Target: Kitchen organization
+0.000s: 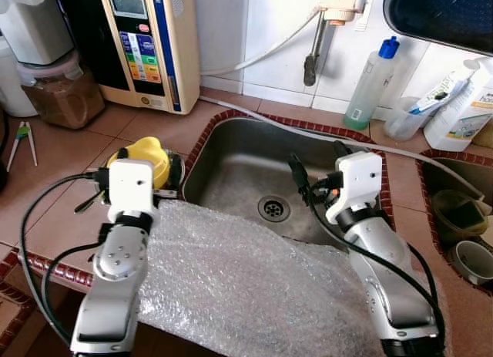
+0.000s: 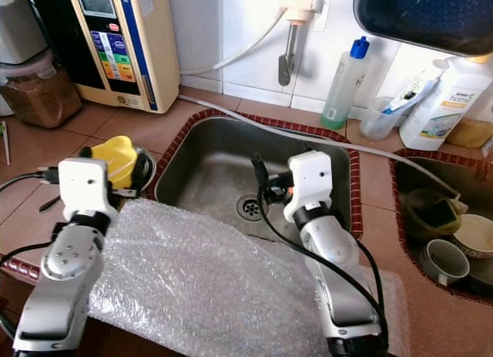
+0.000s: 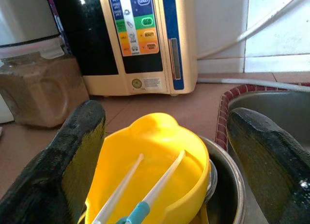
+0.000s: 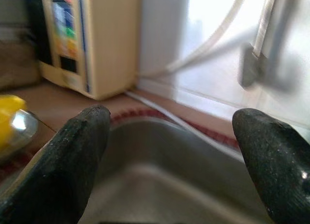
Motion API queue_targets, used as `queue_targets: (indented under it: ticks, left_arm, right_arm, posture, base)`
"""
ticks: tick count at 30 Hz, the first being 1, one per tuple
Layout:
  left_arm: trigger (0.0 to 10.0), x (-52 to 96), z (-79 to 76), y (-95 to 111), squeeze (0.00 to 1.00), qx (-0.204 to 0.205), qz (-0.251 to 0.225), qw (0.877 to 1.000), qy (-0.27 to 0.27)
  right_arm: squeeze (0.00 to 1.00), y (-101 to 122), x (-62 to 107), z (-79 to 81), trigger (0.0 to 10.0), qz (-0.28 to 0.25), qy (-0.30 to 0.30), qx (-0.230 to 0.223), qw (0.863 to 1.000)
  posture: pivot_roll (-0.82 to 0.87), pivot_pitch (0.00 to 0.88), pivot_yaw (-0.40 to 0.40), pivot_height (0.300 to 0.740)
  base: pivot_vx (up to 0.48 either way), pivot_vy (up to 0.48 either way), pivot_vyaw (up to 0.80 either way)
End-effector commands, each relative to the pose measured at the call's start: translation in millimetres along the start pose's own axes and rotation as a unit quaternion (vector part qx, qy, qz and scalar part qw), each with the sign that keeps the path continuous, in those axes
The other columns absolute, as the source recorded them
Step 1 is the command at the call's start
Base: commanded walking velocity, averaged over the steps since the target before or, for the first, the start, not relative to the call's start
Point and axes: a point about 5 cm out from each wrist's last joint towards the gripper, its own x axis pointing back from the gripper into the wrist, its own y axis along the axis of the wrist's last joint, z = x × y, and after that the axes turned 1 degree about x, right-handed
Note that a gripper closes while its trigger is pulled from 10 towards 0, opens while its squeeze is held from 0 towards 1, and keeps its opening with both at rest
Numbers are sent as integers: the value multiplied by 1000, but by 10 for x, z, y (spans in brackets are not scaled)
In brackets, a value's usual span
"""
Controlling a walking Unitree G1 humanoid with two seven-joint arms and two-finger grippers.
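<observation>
The left gripper (image 3: 160, 151) has its two black fingers spread wide on either side of the yellow bowl (image 3: 155, 171) and grips nothing; they bracket the bowl without visibly pressing on it. That bowl sits nested in a steel bowl (image 3: 225, 178) on the tiled counter (image 1: 69, 149) just beside the sink (image 1: 246, 172), with white sticks (image 3: 145, 185) lying inside it. The right gripper (image 4: 169, 151) hangs over the sink basin, fingers likewise wide apart and empty. Judging by this, the organizing is at an early stage: the bowl is not yet picked up, and bubble wrap (image 1: 231, 280) is draped over the counter's front edge. Both silver forearms reach forward over the wrap, the left angled toward the bowls, the right toward the drain (image 1: 273, 208)
</observation>
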Motion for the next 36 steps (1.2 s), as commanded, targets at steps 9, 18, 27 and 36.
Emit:
queue_targets:
  ticks: [9, 18, 27, 36]
  left_arm:
    - [10000, 13, -26, -3, 0, 15, 10, 1000, 5]
    - [10000, 38, 249, -23, 0, -22, 14, 995, 92]
    - [10000, 118, 218, -55, 0, 0, 35, 997, 76]
    - [10000, 208, 148, -222, 0, 22, 88, 995, 32]
  right_arm:
    - [0, 88, 11, 199, 10000, -12, 71, -7, 997]
    - [0, 190, 114, 370, 10000, -15, 179, -44, 983]
    - [0, 145, 229, 338, 10000, 16, 231, -67, 971]
    - [0, 92, 289, 362, 10000, 41, 265, -73, 960]
  posture:
    - [-6, 51, -18, 740]
    - [-4, 40, -24, 740]
    - [-6, 46, -23, 740]
    - [-2, 42, -22, 740]
  base:
    - [0, 0, 0]
    - [0, 0, 0]
    - [0, 0, 0]
    - [0, 0, 0]
